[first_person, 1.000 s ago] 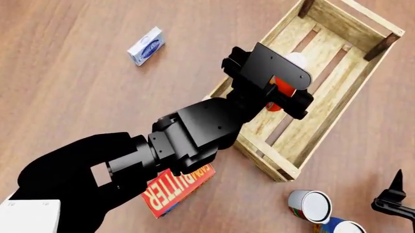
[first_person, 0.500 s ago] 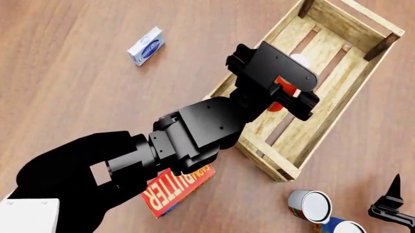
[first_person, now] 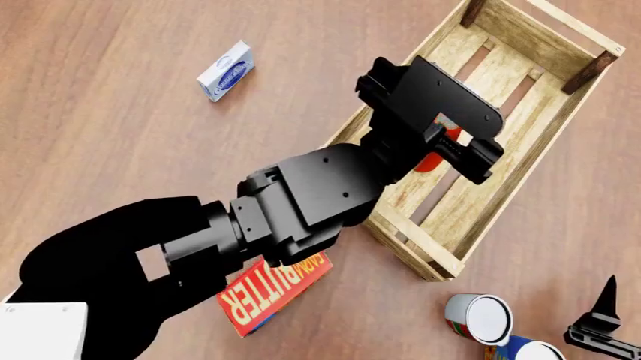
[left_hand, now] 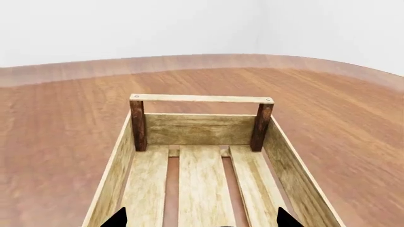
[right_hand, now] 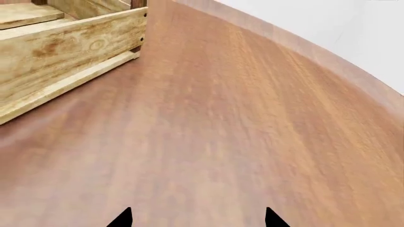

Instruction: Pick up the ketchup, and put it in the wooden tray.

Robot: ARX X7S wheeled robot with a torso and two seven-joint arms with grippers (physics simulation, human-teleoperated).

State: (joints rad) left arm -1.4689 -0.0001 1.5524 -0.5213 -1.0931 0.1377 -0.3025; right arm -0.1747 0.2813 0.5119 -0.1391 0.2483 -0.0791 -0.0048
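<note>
Left gripper (first_person: 440, 146) hanging over wooden tray (first_person: 561, 112), black body hiding most of ketchup (first_person: 433, 159); only red sliver showing beneath it, inside tray. Cannot tell whether jaws are clamping bottle. In left wrist view, 2 fingertips (left_hand: 117, 218) standing apart over tray slats. Right gripper (right_hand: 197, 218) sitting low, well apart from tray, tips spread, holding nothing. Butter box (first_person: 275, 289) lying under left arm.

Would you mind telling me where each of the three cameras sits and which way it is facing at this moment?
Head view: high, looking down on the table, left arm and wooden tray; the ketchup peeks out beneath the left gripper.
Left wrist view: near the left gripper, looking along the tray; fingertips show.
Right wrist view: near the right gripper, low over the table; fingertips show.
Shared: all see the tray.
</note>
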